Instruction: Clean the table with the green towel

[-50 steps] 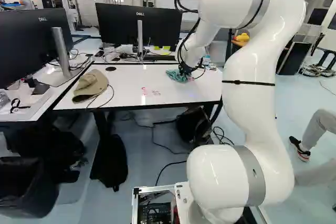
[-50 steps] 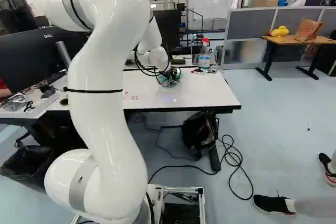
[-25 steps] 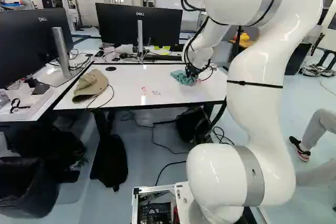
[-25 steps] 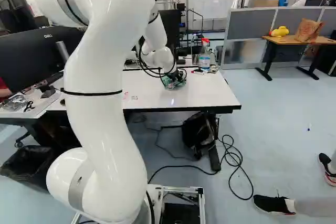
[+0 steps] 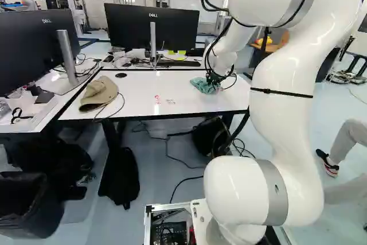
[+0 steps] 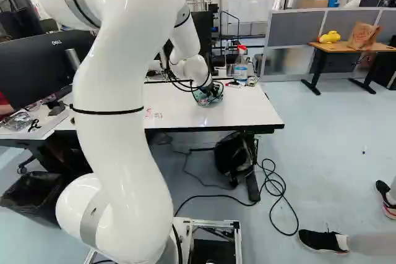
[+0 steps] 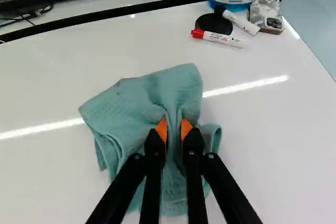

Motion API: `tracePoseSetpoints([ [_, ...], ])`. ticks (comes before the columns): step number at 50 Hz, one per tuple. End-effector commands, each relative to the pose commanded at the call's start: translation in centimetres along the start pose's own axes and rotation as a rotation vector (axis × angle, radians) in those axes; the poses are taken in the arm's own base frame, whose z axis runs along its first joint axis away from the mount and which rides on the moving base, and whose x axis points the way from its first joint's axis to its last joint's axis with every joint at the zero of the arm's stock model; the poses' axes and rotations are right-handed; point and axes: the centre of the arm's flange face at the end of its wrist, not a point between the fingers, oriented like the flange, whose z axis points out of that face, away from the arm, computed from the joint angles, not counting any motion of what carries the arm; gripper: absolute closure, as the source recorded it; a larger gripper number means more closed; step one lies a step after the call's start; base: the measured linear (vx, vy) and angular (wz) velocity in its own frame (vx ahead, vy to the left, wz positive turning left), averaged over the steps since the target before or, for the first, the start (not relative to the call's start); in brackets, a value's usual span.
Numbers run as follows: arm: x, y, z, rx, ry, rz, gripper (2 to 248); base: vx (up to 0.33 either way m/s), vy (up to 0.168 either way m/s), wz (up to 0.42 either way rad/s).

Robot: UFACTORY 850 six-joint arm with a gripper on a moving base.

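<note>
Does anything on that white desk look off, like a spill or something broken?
Small red marks stand out on the white tabletop, right of the cap in the left base view; they look like pen scribbles. I see no spill or breakage.

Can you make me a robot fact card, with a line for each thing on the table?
Gripper: shut on the green towel
Green towel: bunched up, on the table
Table: white, shiny
Still to wipe: red marks
Hat: tan, on the table
Markers: two, near the bottle
Bottle: red top, blue liquid
</note>
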Motion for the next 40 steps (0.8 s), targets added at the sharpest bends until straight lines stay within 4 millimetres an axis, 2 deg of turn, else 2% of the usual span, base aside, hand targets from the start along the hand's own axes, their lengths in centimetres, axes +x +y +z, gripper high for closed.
tracePoseSetpoints([
  [13, -0.2, 0.1, -2.4, -0.001, 0.017, 0.001, 200, 0.000, 0.000, 0.000],
  [40, -3.8, 0.4, -6.2, -0.005, -0.007, 0.006, 200, 0.000, 0.000, 0.000],
])
